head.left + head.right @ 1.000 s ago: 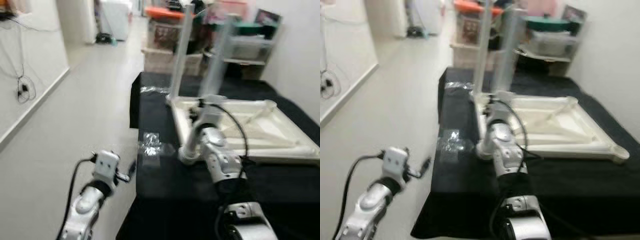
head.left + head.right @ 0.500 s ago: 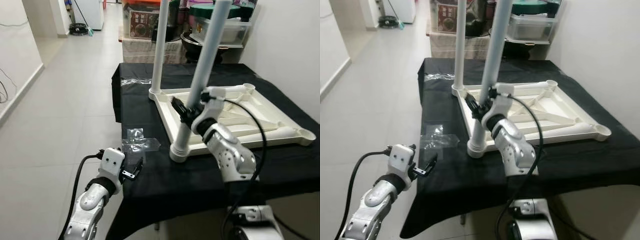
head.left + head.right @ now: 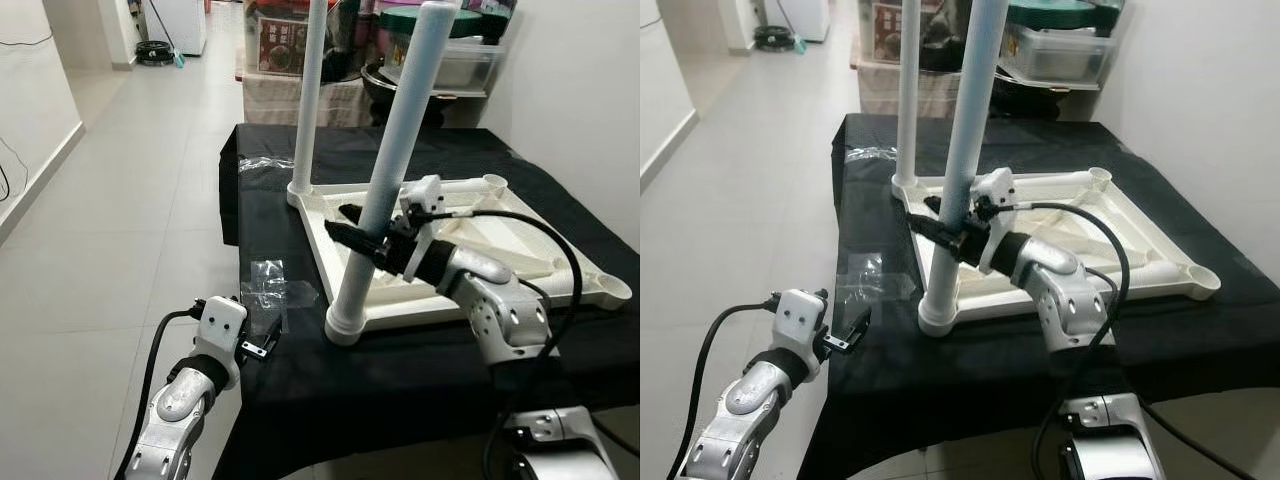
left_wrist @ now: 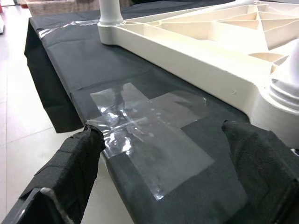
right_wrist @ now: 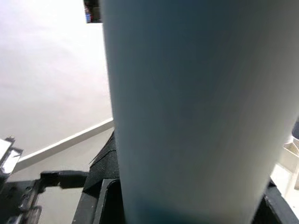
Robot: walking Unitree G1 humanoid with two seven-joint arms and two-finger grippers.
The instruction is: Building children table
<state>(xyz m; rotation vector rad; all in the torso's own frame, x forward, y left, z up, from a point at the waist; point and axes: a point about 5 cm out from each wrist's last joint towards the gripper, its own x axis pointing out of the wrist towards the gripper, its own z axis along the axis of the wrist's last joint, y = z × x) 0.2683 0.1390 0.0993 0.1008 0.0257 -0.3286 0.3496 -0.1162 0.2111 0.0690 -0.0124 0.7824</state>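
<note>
An upturned white table top (image 3: 520, 250) lies flat, two pale legs (image 3: 395, 150) standing upright in its corners.

We take this for a home interior; pale tiled floor (image 3: 120, 230) runs down a hallway; stacked storage boxes (image 3: 275, 60) and shelved plastic bins (image 3: 455, 65) behind.

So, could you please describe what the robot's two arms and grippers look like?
Both arms are silver, jointed metal segments with a white block at each wrist and a black cable looping alongside. The left gripper and right gripper each have two long black fingers; the left fingers' surface looks textured.
</note>
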